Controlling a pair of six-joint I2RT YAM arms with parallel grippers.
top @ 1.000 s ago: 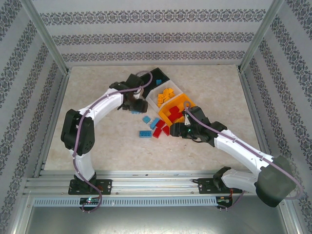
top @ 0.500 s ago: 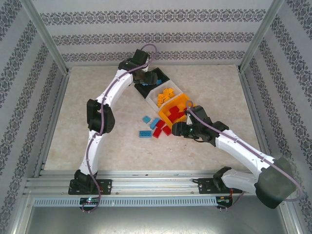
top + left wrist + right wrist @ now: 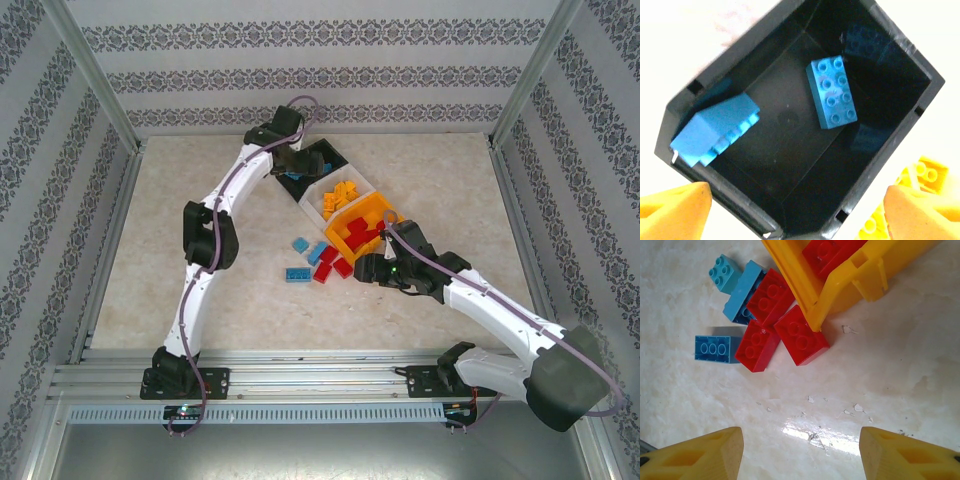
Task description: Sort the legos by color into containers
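My left gripper point(image 3: 298, 165) hangs open over the black container point(image 3: 330, 155). Its wrist view looks down into that black container point(image 3: 790, 150), between orange fingertips point(image 3: 675, 210) with nothing in the gap. Two blue legos lie inside: one flat point(image 3: 832, 92), the other point(image 3: 715, 130) tilted against the wall. The white container point(image 3: 318, 197) holds yellow legos point(image 3: 340, 195), and the orange container point(image 3: 372, 207) holds red ones point(image 3: 362, 232). My right gripper point(image 3: 365, 268) hovers open and empty just in front of the orange container point(image 3: 840, 280). Three red legos point(image 3: 801, 335) and three blue ones point(image 3: 715, 348) lie loose ahead of it.
The loose legos cluster in the middle of the table point(image 3: 450, 190), left of the right gripper. Metal frame posts and patterned walls enclose the table. Bare tabletop point(image 3: 840, 390) lies under the right fingers.
The left arm swung from the middle of the table up to the black container, and its jaws then spread wider. The right arm has barely shifted.
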